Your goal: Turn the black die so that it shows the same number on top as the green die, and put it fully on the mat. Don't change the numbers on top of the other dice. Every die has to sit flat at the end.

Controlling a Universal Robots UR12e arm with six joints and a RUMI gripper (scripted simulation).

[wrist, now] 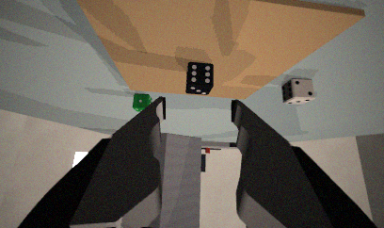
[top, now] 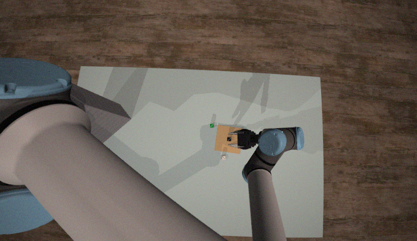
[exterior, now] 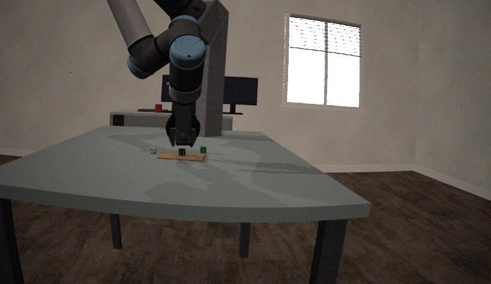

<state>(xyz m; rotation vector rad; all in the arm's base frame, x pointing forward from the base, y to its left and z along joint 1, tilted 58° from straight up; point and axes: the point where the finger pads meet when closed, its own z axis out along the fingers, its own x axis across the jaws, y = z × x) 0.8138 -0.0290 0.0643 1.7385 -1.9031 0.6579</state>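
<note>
The black die point(top: 229, 139) point(exterior: 182, 152) point(wrist: 200, 78) sits flat on the orange-brown mat point(top: 219, 146) point(exterior: 164, 155) point(wrist: 155, 15), fully inside its edges. Its side facing the exterior camera shows six; its top seems to show three in a diagonal. My gripper point(exterior: 182, 145) point(wrist: 198, 100) is open and empty, with its fingertips apart just above the black die and not touching it. The green die point(top: 211, 125) point(exterior: 203, 149) point(wrist: 141, 102) sits flat on the table beside the mat. One pip shows on its side; its top pips are too small to count surely.
A white die point(top: 223, 157) point(exterior: 153, 151) point(wrist: 298, 90) sits flat on the table point(top: 184, 207) point(exterior: 108, 179) off the mat's other side, with three pips apparently on top. The arm's base column point(exterior: 215, 85) stands at the table's far end.
</note>
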